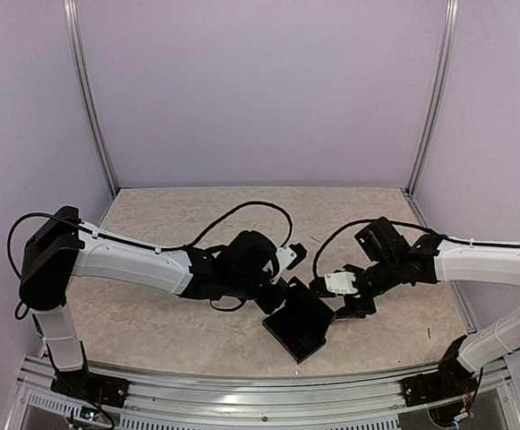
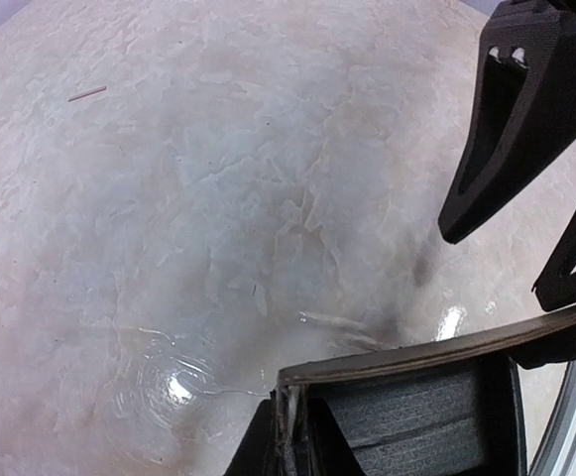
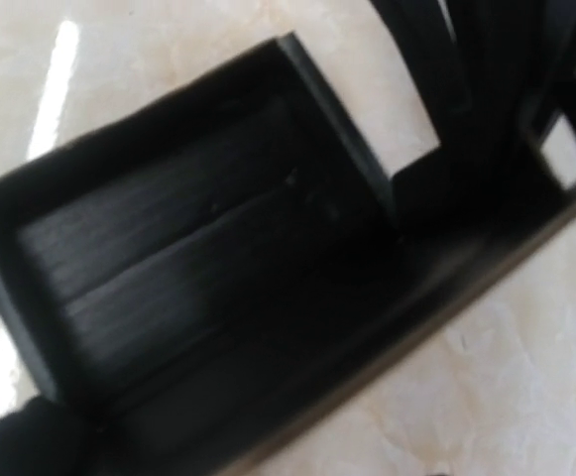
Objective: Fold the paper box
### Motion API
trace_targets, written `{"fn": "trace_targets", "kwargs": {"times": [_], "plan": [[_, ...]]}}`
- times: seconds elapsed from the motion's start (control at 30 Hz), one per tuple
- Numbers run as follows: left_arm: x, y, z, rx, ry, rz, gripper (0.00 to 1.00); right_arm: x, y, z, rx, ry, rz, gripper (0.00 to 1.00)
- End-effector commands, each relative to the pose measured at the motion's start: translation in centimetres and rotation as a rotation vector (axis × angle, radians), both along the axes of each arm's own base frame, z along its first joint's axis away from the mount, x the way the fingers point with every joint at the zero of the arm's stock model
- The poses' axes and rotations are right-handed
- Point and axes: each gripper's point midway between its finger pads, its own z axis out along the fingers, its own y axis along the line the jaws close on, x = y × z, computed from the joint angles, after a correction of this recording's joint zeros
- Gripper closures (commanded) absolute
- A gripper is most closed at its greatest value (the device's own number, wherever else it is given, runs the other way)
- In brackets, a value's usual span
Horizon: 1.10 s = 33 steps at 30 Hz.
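The paper box [image 1: 300, 324] is a matte black shallow tray with raised walls, held tilted over the table between both arms. My left gripper [image 1: 280, 288] is at its far left corner. In the left wrist view the left gripper [image 2: 289, 424] is shut on a thin wall of the box [image 2: 436, 402]. My right gripper [image 1: 347, 305] is at the box's right edge. In the right wrist view the box [image 3: 188, 258] fills the frame and hides my own fingers, so their state is unclear. The right fingers [image 2: 511, 109] show in the left wrist view.
The beige marbled tabletop [image 1: 179, 224] lies around the box. Black cables [image 1: 260, 208] loop over the table behind the arms. The metal rail of the table's near edge [image 1: 242, 381] runs close below the box. Lilac walls enclose the back and sides.
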Motion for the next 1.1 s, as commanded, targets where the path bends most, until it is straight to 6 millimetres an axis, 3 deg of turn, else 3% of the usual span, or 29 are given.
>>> {"fn": "trace_targets", "kwargs": {"times": [0.0,0.1,0.3,0.53,0.8,1.07], "plan": [[1.0,-0.6,-0.5,-0.010,0.005,-0.013,0.97,0.0,0.5,0.3,0.021,-0.005,-0.004,0.42],[1.4,-0.5,-0.8,-0.010,0.015,-0.016,1.00,0.3,0.6,0.4,0.024,-0.014,-0.015,0.43],[3.8,-0.4,0.7,-0.075,-0.031,0.005,1.00,1.4,1.2,0.6,0.017,-0.020,-0.033,0.43],[6.1,0.9,1.0,-0.114,-0.066,0.032,1.00,4.0,2.4,0.4,0.002,-0.047,-0.090,0.45],[5.6,1.3,-0.1,-0.135,0.043,0.063,1.00,5.2,3.0,0.0,0.009,-0.067,-0.118,0.50],[4.9,2.4,-1.6,-0.115,0.096,0.159,1.00,3.7,2.4,-0.9,0.005,-0.067,-0.047,0.50]]}}
